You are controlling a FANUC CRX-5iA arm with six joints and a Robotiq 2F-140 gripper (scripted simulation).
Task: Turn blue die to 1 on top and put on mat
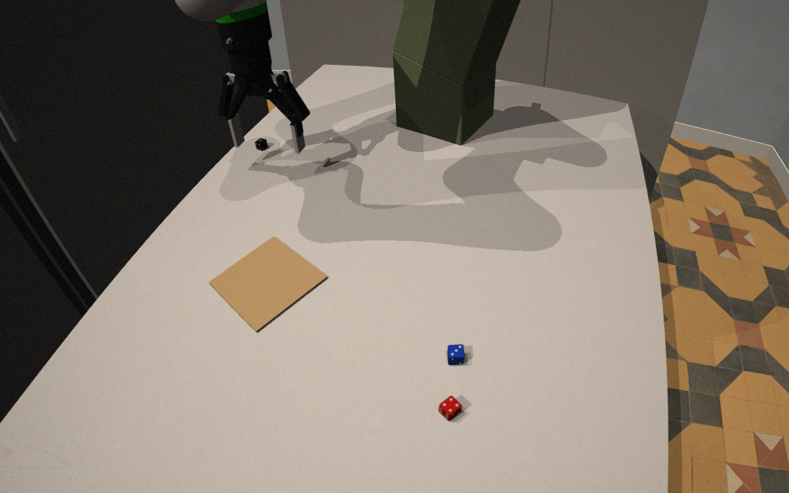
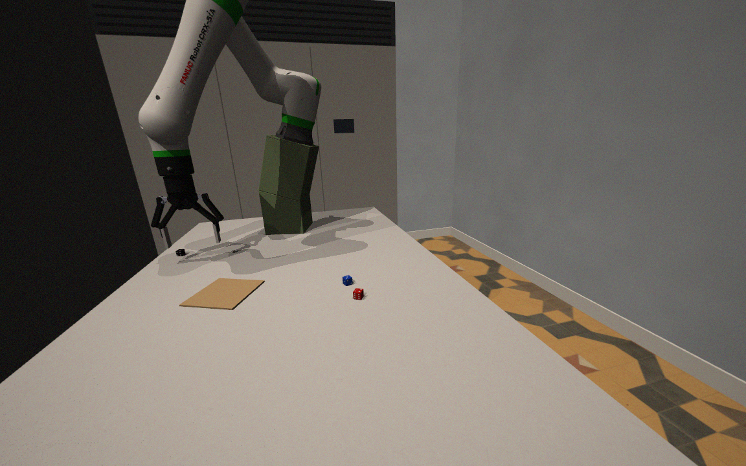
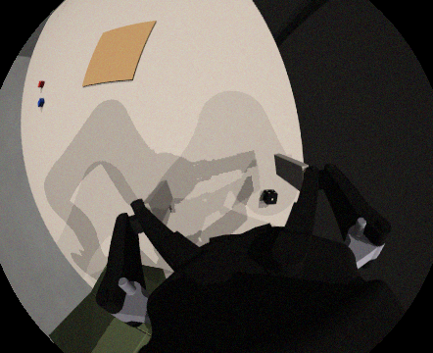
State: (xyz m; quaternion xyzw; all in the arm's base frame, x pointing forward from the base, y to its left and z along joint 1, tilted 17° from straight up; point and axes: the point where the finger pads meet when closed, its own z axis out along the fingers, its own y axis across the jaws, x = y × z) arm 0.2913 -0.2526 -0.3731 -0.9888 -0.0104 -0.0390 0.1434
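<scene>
At the far left of your top view, the claw (image 1: 266, 139) is hanging spread wide and gripping nothing, tips pointing down at the surface (image 1: 385, 416). A black die (image 1: 260, 144) is sitting between the two fingers as that view shows it, near the surface's left edge; you cannot tell whether the tips are above it or level with it. Moving right, the mat (image 1: 268, 282) is lying flat with nothing on it. Further right, the green base (image 1: 440, 85) is standing at the back. The blue die (image 1: 455, 353) is resting flat on the surface, well apart from the mat, three pips up. The red die (image 1: 450, 407) is sitting just in front of it.
</scene>
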